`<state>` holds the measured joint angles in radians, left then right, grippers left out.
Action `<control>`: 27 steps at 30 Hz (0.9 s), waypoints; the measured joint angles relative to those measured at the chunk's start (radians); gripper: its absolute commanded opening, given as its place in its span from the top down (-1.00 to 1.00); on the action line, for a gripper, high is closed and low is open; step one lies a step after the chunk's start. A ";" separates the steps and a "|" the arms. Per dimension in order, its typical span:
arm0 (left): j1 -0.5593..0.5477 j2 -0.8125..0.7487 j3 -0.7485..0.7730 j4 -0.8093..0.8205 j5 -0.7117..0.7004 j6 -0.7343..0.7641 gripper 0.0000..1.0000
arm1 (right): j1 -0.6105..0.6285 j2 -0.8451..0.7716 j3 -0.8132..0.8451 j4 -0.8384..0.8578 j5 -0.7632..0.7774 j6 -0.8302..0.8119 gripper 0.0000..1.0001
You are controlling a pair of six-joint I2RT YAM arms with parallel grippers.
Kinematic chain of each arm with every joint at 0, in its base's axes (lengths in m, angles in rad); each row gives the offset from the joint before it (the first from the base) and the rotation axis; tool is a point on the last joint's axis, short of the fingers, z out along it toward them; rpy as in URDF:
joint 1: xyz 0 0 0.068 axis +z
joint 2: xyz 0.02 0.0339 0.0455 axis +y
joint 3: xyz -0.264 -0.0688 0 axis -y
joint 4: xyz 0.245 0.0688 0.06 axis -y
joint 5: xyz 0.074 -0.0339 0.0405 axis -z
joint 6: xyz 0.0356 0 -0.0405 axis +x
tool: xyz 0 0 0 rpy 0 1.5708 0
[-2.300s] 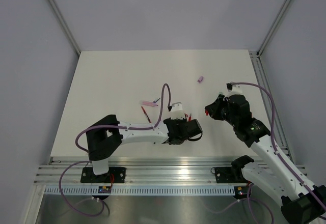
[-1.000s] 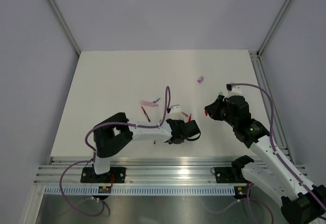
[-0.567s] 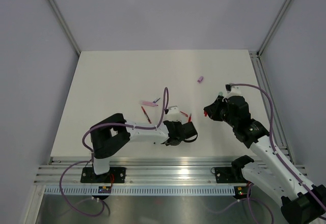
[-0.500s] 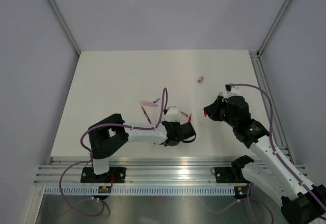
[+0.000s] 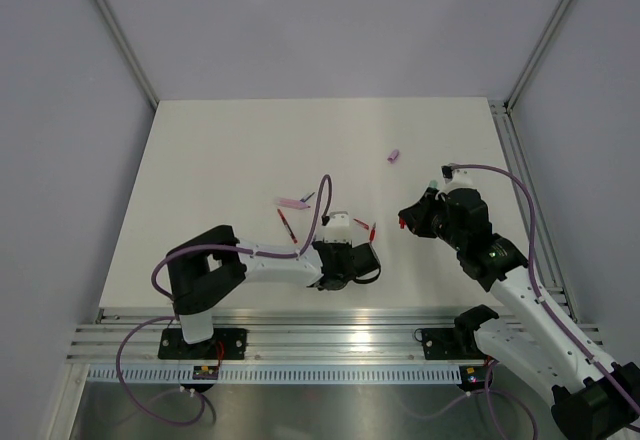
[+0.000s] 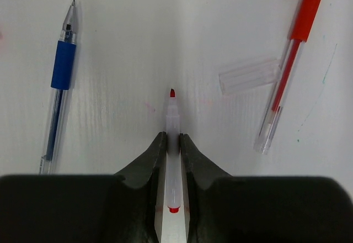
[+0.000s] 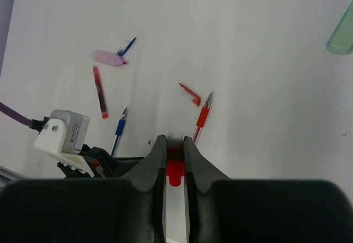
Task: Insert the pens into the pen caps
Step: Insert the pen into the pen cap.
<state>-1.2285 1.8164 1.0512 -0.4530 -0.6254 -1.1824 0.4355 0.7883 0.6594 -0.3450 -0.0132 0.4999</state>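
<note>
Red-tipped pen [image 6: 173, 116] was pinched in left tool [image 6: 172, 137], jaws narrow | red cap [image 7: 175, 168] clamped in right tool [image 7: 175, 140], jaws narrow | blue pen [image 6: 62, 72], red pen [image 6: 292, 61] lay loose on desk [image 6: 138, 27]

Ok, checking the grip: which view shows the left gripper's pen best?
Left wrist: the red-tipped pen sits clamped lengthwise in the left gripper, tip out. From the top, the gripper itself hides it; in the right wrist view it's too small to tell.
</note>
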 measured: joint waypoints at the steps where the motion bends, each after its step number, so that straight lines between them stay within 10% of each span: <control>1: -0.001 0.000 0.000 0.000 0.000 0.006 0.63 | 0.000 0.000 0.000 0.002 0.000 0.000 0.88; 27: -0.009 -0.174 -0.238 0.175 0.003 0.124 1.00 | 0.000 -0.073 -0.025 0.052 -0.066 0.046 0.93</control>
<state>-1.2373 1.6424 0.8135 -0.2775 -0.6228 -1.0588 0.4355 0.7151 0.6346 -0.2928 -0.0788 0.5457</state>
